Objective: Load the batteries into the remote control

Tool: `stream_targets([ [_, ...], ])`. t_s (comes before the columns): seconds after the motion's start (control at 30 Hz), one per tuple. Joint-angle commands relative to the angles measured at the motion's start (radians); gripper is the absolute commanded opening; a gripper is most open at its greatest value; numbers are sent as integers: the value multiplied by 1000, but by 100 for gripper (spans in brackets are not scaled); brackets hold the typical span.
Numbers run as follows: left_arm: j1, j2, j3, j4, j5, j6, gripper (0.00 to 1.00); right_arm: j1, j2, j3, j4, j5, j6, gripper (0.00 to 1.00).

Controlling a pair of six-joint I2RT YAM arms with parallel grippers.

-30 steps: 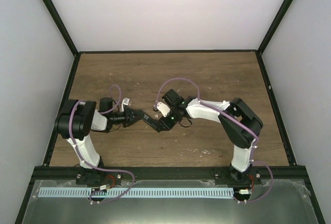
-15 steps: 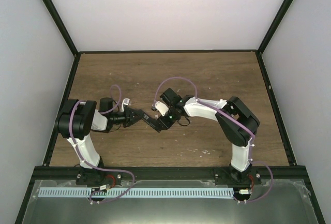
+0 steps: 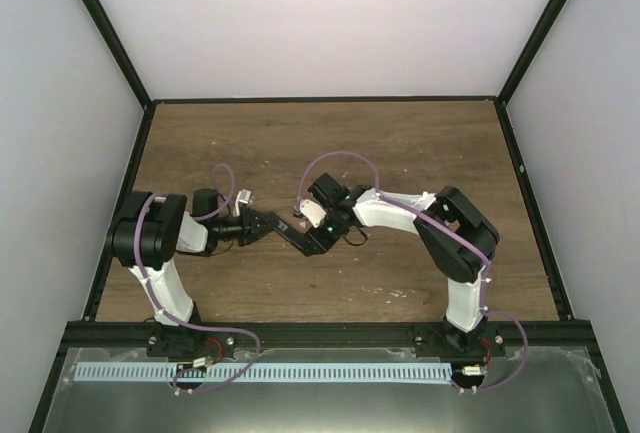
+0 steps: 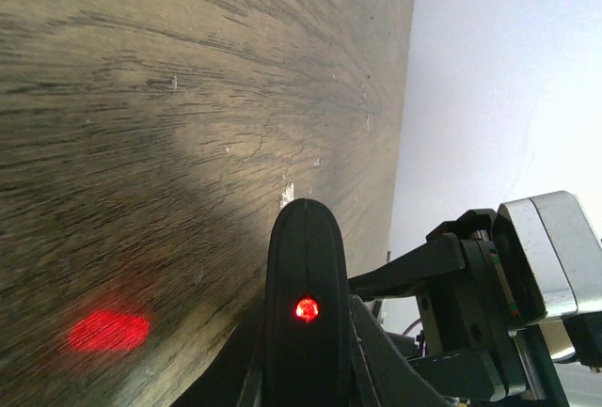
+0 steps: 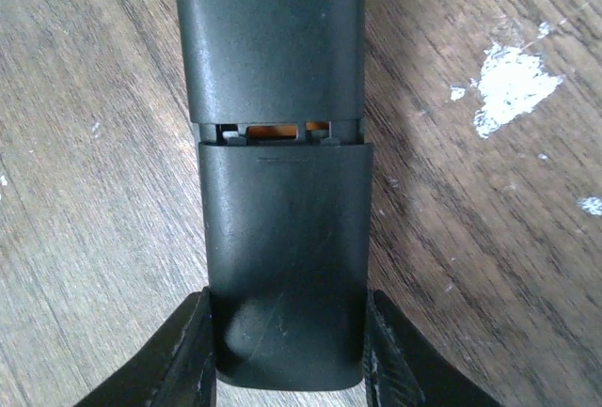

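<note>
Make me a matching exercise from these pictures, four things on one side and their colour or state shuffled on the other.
Things:
1. remote control
2. right tool
3. table
4. cables

Descriptions:
A. purple
B. brown wood grain
C. black, with a red light lit at one end
D. closed on one end of the remote control

Pairs: 1-C, 2-D, 3-B, 4-A

brown wooden table [image 3: 300, 133] with white paint flecks [image 5: 513, 83], white walls [image 3: 320, 23] around.
</note>
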Motion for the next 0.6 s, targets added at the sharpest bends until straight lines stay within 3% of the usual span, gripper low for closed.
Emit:
stream_targets([
  [0.0, -3, 20, -4, 8, -10, 34, 0, 17, 19, 24, -15, 25, -4, 28],
  [0.57, -3, 20, -6, 9, -7, 34, 0, 31, 35, 55, -3, 53, 3, 31],
])
